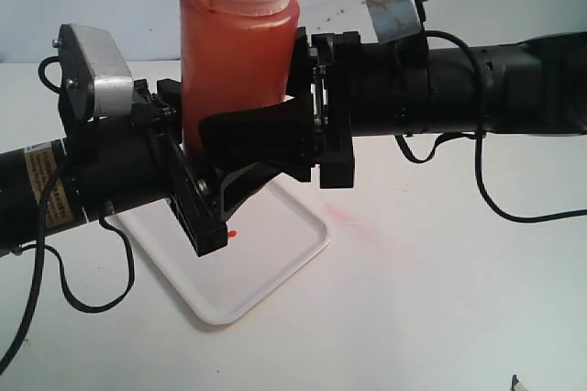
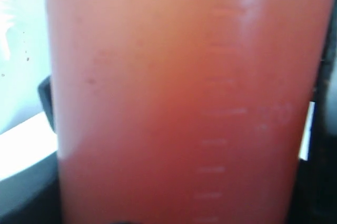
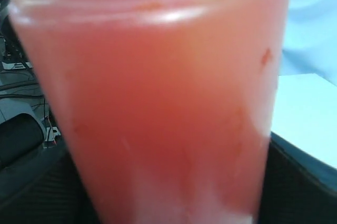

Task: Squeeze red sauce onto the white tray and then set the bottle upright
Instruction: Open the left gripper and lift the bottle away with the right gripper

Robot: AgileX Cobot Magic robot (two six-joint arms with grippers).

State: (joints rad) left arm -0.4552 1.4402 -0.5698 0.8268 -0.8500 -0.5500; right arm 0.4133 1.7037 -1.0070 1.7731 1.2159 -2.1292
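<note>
Over the far end of the white tray [image 1: 275, 267] we hold the bottle [image 1: 237, 51] upright. Our left pincer [image 1: 190, 163] and right pincer [image 1: 246, 127] are both clamped on its sides. A small dot of red sauce [image 1: 232, 234] lies on the tray.

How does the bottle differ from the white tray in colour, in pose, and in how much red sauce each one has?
The bottle stands upright; the white tray lies flat. The bottle is translucent orange-red; the tray is opaque white. The tray carries only one small blob of red sauce; the bottle is filled with it almost to the cap. Both hold some of the same sauce.
</note>
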